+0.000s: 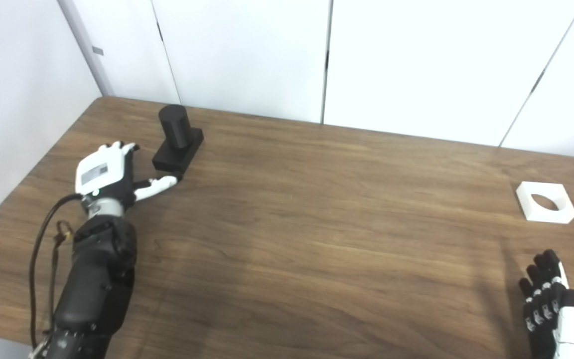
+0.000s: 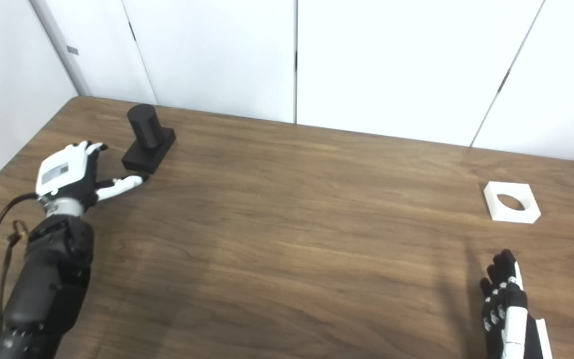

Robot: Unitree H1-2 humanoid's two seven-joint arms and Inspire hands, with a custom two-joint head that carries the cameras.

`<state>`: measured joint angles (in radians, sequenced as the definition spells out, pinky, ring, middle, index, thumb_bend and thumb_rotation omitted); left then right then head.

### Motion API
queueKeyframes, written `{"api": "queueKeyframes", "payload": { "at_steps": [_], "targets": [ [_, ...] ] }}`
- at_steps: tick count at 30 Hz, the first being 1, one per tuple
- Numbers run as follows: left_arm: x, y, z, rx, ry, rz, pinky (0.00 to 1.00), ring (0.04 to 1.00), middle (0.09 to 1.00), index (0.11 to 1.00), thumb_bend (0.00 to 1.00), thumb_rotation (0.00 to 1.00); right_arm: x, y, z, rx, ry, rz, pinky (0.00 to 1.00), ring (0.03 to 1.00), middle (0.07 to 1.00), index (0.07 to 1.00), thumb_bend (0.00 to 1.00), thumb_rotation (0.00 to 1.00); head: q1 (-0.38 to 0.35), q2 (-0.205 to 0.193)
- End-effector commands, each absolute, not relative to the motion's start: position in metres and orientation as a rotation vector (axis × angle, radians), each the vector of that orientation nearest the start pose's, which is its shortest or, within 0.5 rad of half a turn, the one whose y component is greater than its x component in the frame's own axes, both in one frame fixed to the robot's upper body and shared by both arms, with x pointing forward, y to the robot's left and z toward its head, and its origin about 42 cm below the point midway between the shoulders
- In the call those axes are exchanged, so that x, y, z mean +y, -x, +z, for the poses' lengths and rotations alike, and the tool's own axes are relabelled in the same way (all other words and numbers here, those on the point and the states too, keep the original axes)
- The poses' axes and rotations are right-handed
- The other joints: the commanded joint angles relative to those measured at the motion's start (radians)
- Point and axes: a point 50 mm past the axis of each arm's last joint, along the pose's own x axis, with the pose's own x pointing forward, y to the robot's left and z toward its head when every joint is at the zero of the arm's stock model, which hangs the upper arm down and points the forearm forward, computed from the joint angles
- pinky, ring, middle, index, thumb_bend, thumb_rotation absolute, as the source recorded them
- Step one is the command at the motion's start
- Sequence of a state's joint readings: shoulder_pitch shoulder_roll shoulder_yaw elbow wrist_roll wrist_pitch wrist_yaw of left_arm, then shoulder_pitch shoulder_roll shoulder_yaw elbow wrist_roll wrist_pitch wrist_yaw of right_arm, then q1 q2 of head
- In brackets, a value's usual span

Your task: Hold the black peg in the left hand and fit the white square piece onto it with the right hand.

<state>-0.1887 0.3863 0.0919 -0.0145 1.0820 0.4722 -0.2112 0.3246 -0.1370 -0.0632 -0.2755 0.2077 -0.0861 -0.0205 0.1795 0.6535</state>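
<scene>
The black peg [image 1: 179, 139] stands upright on its square base at the far left of the wooden table [image 1: 317, 224]. The left hand [image 1: 110, 174] lies just beside the peg, fingers spread, holding nothing, its thumb reaching the base's near corner. The white square piece [image 1: 546, 201] lies flat, well apart from the peg, far right. Near it, the right hand [image 1: 553, 304] hovers with fingers apart, empty.

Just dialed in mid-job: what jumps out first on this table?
The black peg stands upright on its square base at the far left of the wooden table, with the open left hand right beside it, thumb reaching toward the base. Far across on the right lies the white square piece, flat, its round hole up, with the open right hand short of it.
</scene>
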Motion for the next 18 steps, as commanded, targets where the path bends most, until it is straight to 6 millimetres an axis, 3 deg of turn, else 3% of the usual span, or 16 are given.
{"api": "queueKeyframes", "payload": {
  "at_steps": [1,18],
  "targets": [
    [0.38,-0.351,0.195,0.296,-1.368,0.401,0.98,0.99,0.961,0.875,0.94,0.77,-0.276,-0.182,0.121,-0.128,-0.061,-0.136,1.0,1.0,0.989,0.997,0.59,1.0,0.001,-0.001],
    [0.369,-0.388,0.192,0.337,-1.42,0.42,0.95,0.969,0.955,0.868,0.99,0.83,-0.278,-0.182,0.12,-0.12,-0.072,-0.137,1.0,1.0,0.996,1.0,0.57,1.0,0.008,-0.008]
  ]
}}
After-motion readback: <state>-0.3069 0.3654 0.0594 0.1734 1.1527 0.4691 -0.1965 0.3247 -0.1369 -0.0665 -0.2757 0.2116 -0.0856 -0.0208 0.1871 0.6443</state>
